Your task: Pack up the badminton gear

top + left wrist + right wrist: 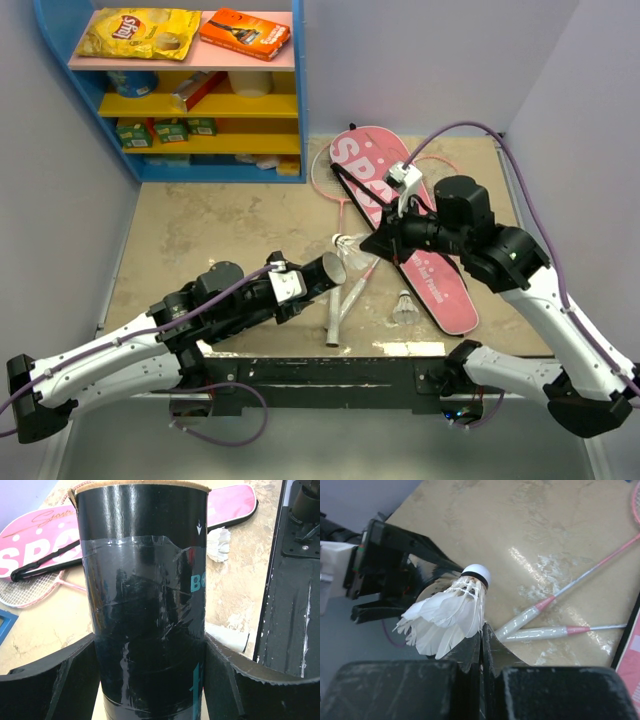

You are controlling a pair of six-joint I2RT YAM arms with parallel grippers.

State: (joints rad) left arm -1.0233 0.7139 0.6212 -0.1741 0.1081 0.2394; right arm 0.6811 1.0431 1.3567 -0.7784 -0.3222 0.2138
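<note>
One white feather shuttlecock (450, 615), pinched by my right jaws, next enters the long black tube (145, 580) my left jaws clamp.

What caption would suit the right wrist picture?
The right gripper pinches a white shuttlecock by its feathers, close to the black tube held by the left gripper.

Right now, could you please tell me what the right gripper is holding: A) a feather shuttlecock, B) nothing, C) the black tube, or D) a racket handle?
A: the right gripper is shut on a white feather shuttlecock, while the black tube sits in the left gripper.
</note>
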